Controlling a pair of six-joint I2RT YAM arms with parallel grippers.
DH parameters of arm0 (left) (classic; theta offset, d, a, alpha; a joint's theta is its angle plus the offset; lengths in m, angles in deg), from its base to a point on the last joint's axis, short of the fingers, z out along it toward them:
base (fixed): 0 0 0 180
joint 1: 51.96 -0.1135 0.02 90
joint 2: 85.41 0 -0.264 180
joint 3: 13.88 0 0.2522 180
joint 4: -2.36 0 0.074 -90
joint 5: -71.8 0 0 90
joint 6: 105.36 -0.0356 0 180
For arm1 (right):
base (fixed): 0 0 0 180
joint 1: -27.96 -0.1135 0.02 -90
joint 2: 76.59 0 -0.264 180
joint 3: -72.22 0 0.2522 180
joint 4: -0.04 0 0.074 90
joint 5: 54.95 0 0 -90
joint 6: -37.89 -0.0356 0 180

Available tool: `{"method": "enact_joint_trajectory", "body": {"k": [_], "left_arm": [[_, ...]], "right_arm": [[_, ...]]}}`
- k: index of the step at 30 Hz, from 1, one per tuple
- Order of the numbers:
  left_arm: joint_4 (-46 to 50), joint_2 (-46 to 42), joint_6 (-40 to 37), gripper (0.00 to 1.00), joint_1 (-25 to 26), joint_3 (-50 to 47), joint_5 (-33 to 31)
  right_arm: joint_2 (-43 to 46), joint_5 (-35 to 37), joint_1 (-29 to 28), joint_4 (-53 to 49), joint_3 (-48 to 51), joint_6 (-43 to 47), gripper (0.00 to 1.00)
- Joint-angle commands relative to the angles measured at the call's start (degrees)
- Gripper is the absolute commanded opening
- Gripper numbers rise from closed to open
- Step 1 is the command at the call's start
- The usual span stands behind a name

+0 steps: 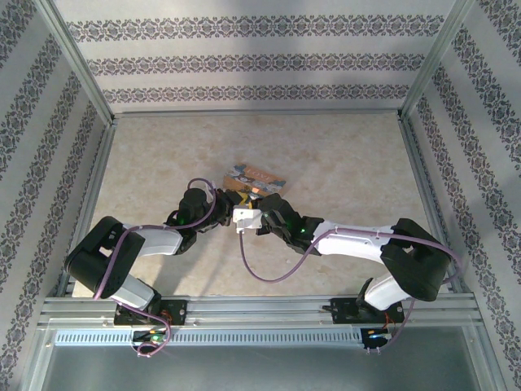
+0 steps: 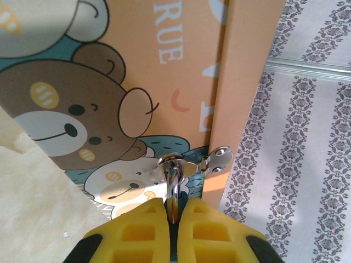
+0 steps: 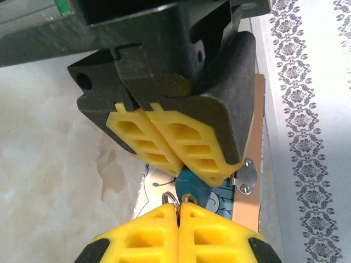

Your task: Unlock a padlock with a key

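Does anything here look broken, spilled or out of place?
Nothing looks broken or spilled. Only the bear-print box sits crooked, turned at an angle to the table edges. The left gripper pinches the padlock by its body at the box's clasp.

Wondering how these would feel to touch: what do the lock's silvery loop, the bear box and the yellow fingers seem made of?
Padlock shackle: polished metal, probably steel; it gleams with bright highlights.
Box: likely printed cardboard, matte; flat colours, crisp straight edge.
Left hand fingers: matte yellow plastic, perhaps rubbery; moulded hollow cells show.
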Motion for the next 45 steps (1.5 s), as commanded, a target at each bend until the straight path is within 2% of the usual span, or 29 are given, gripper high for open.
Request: {"method": "enact_joint_trajectory", "body": {"k": [1, 17, 36, 43, 45], "left_arm": [[-2.9, -1.66, -0.17, 0.0, 1.39, 0.58, 1.49], [-2.05, -1.81, -0.61, 0.0, 1.73, 0.76, 1.24], [-0.17, -1.59, -1.55, 0.0, 2.21, 1.07, 0.79], [-0.05, -1.24, -1.81, 0.0, 2.37, 0.95, 0.54], [0.12, -1.22, -2.17, 0.0, 2.3, 0.68, 0.25]], "right_arm": [[-0.27, 1.74, 0.52, 3.65, 0.49, -5.16, 0.0], [-0.46, -4.9, 2.58, 15.18, 3.34, -27.05, 0.0], [-1.36, -5.39, 2.89, 20.9, 8.09, -40.57, 0.0], [-1.62, -6.1, 2.89, 21.85, 9.01, -41.98, 0.0], [-0.82, -6.01, 2.89, 21.68, 9.48, -41.93, 0.16]]}}
